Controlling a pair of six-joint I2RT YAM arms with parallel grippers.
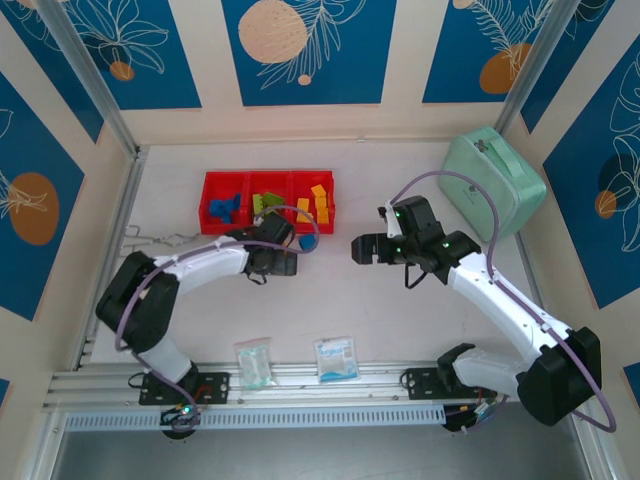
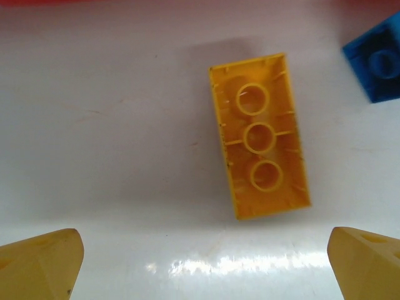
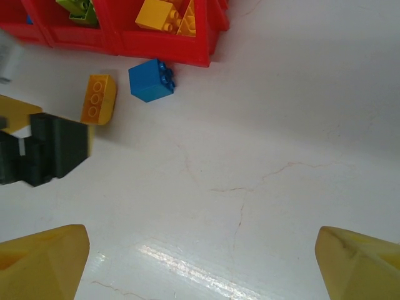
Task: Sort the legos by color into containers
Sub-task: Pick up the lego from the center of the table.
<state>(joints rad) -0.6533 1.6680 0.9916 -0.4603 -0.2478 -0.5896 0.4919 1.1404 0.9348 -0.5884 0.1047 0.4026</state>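
White tabletop [image 2: 94,94], orange-yellow lego [image 2: 259,134] just ahead of left gripper [image 2: 204,245]

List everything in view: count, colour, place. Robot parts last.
tray: one, red, three joined bins, far left of centre
blue legos: a few, left bin
green legos: a few, middle bin
yellow legos: several, orange-yellow, right bin
loose blue lego: one, just in front of the right bin
loose yellow lego: one, underside up, beside the loose blue one
case: one, mint green, far right
packets: two, clear with blue print, between the arm bases
left claw: open, over the loose yellow lego
right claw: open, empty, right of the tray
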